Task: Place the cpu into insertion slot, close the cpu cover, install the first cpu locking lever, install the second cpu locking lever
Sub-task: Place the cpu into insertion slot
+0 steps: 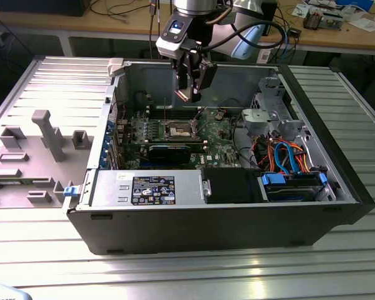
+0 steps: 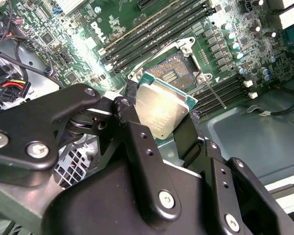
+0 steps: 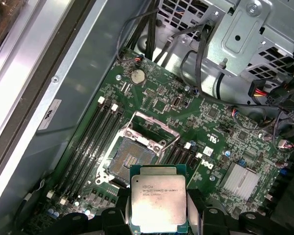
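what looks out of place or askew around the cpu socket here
Nothing stands out. The gripper holds the cpu by two edges above the board, clear of the insertion slot; the slot lies bare with the cpu cover swung up. No damage shows.

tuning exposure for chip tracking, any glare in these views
Second wrist view: harsh glare on the board near the chip; first wrist view: a bright patch next to the socket, chip evenly lit; exterior view: light streaks on the table.
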You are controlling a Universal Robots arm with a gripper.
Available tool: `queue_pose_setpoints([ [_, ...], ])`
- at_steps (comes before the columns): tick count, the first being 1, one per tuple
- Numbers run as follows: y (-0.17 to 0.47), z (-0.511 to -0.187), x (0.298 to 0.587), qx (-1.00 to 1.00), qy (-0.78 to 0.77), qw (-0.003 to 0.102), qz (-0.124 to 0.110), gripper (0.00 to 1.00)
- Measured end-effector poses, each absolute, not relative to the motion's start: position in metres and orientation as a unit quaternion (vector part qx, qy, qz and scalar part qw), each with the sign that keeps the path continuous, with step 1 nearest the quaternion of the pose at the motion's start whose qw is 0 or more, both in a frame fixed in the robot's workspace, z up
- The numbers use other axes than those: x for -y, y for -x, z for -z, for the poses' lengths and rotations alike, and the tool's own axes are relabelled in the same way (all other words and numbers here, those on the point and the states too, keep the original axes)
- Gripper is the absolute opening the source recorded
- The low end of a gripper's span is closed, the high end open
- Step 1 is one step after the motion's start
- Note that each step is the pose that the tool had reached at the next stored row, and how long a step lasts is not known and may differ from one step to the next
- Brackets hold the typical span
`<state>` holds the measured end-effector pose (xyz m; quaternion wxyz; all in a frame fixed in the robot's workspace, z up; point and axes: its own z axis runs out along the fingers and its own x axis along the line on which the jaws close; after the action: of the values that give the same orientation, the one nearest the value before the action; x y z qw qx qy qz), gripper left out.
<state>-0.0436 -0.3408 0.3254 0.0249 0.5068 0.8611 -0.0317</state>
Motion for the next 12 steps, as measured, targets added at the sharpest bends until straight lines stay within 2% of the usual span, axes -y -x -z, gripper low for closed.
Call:
queue_pose_setpoints([
  [12,0.0436,-0.3254,0.3408,-0.858,-0.512,0.025,0.032,0.55],
])
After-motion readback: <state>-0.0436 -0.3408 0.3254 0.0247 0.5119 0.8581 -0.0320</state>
